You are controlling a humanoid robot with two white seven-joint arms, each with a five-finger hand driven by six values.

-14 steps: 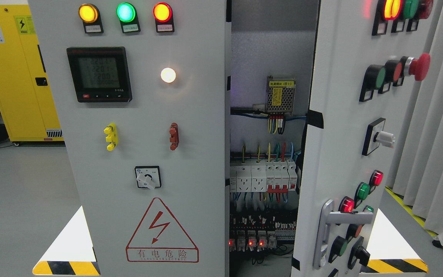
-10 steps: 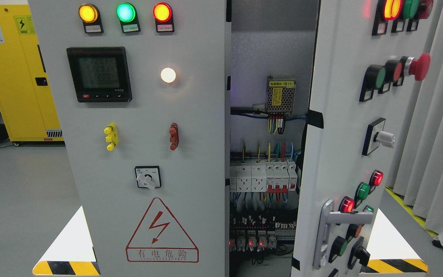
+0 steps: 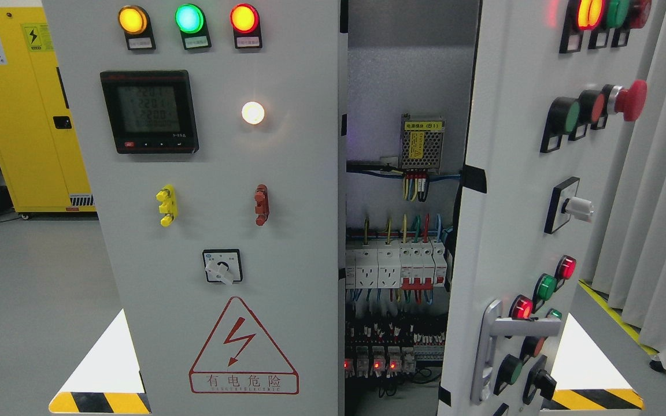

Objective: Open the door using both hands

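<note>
Yellow cabinet [image 3: 26, 110] behind left grey panel.

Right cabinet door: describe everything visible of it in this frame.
The right cabinet door is a grey panel that looks like painted metal, swung partly open so the wiring and breakers behind it show. Its face carries indicator lamps, push buttons, a red mushroom button, a white selector knob and a silver lever handle low down. No robot hand touches it.
</note>
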